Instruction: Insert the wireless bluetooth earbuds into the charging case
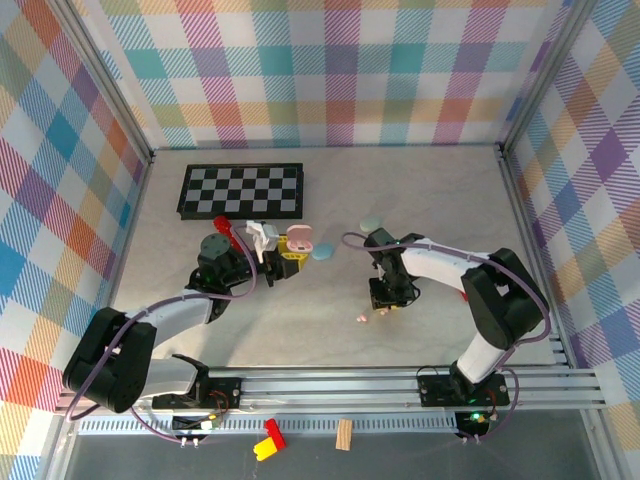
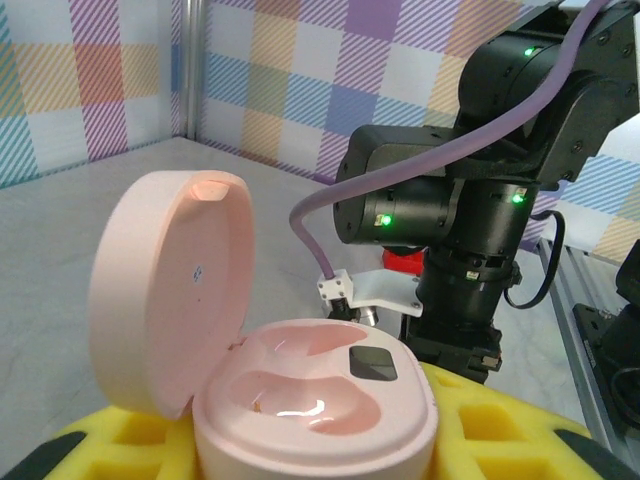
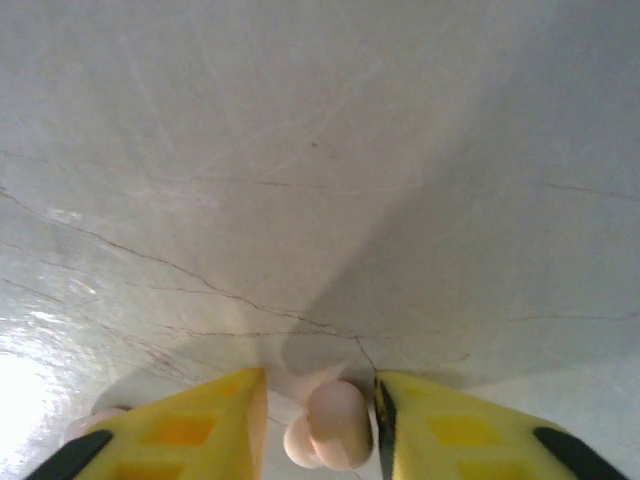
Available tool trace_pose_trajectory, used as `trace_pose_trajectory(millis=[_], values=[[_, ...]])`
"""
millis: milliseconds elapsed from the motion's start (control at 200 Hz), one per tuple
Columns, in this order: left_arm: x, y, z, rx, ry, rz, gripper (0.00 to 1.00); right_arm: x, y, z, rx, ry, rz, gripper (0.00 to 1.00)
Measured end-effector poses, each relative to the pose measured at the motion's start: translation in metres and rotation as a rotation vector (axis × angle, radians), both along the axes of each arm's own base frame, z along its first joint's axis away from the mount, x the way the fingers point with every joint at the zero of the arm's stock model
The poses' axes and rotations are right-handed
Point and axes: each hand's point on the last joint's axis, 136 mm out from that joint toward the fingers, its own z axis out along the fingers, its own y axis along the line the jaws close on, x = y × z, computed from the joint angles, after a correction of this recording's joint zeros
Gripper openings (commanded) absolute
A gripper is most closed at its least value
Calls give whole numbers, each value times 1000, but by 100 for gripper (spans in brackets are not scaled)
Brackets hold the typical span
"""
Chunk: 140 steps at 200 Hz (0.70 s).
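1. At table level, right gripper [image 3: 320, 388] points down at the table [image 3: 320, 150]. Its yellow jaws are narrowly apart and straddle a pink earbud [image 3: 338, 425]. The bud touches one pad with a gap at the other, so not clamped as far as I can see.
2. Over to its left, left gripper [image 2: 310, 452] has its jaws closed on the pink charging case [image 2: 330, 395]. The lid [image 2: 170, 290] is hinged up and both wells look empty. Case is well apart from the bud.
3. A second pink bit [image 1: 360, 318] lies on the table just beside the right gripper, probably the other bud.
4. Step, my read: picking the first earbud. Nothing seated yet.
5. Next: close squarely on the bud, lift, carry to the case, line up with a well, seat it. It's small, rounded and slick, so it may squirt out or twist in the grip. Orientation at the well will matter.
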Motion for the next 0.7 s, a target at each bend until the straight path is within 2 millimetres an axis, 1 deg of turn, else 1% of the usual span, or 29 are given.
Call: trace_pose_trajectory(millis=[120,250,335,545,700], values=[[0,0,0,0,1,0,35,5,4,4,44,-43,-10,41],[0,0,-2,1,5,-1,35,7,6,14,111,-89,-29,44],[0,0,-2,1,9,-1,35,8,4,18,149,-116,-52,45],[0,-1,-3,-5,15,-7,35,9,-8,21,243,-149,-122,46],[0,-1,0,-14,8,-7,35,5,-8,19,318,-139,-156,45]])
